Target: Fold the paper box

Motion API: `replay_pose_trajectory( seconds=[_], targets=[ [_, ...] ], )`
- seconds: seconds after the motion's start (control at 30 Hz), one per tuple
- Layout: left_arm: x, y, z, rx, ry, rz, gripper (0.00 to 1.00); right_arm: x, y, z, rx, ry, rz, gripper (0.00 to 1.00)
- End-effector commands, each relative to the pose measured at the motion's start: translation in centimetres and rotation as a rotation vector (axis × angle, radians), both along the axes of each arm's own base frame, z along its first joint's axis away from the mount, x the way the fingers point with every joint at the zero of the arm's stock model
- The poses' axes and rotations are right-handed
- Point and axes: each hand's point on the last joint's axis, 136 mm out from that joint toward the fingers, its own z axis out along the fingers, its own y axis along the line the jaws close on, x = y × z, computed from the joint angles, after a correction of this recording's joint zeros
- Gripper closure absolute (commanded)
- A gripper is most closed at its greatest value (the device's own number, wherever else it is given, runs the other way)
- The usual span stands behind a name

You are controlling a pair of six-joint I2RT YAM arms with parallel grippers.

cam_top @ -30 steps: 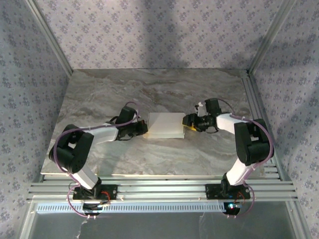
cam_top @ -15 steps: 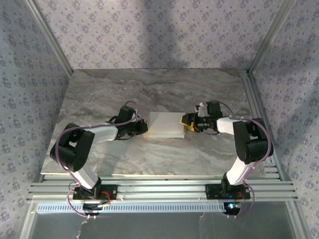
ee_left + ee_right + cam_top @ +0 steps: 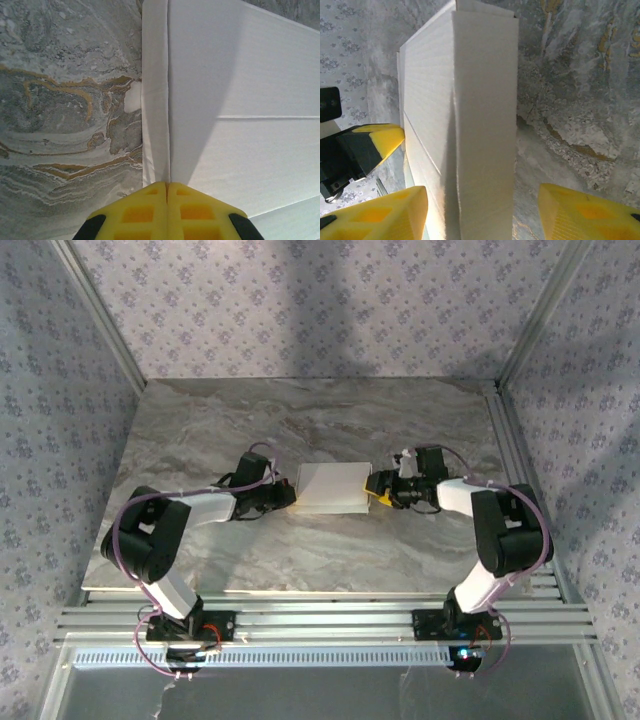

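The paper box (image 3: 330,488) lies white and flat-topped in the middle of the marble table (image 3: 300,420). My left gripper (image 3: 291,496) is at its left edge. In the left wrist view its yellow fingers (image 3: 150,210) are shut tip to tip at the crease between a narrow side strip (image 3: 155,100) and the top panel (image 3: 240,90). My right gripper (image 3: 373,490) is at the box's right end. Its jaws stand open in the right wrist view (image 3: 482,192), one finger above the top panel and one on the table side, with the upright end wall (image 3: 482,125) between them.
Patterned walls close the table in at the back and sides. Metal rails (image 3: 320,620) run along the near edge by the arm bases. Bare marble lies behind and in front of the box.
The right arm has shifted slightly, its wrist a little closer to the near edge, with the gripper staying at the box's right end. The left arm and the box have barely moved.
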Motion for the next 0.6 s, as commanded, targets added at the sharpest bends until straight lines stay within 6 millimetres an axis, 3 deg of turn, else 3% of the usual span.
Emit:
replay_pose_trajectory(
  seconds=[0.0, 0.3, 0.57],
  targets=[
    [-3.1, 3.2, -5.6, 0.152, 0.165, 0.031, 1.00, -0.2, 0.5, 0.0, 0.000, 0.001, 0.030, 0.39],
    [-3.0, 3.0, -5.4, 0.147, 0.162, 0.026, 1.00, 0.9, 2.4, 0.7, 0.089, 0.000, 0.032, 0.39],
    [-2.8, 2.9, -5.1, 0.136, 0.155, 0.030, 1.00, 1.0, 2.8, 0.9, 0.137, 0.015, 0.007, 0.52]
  ],
)
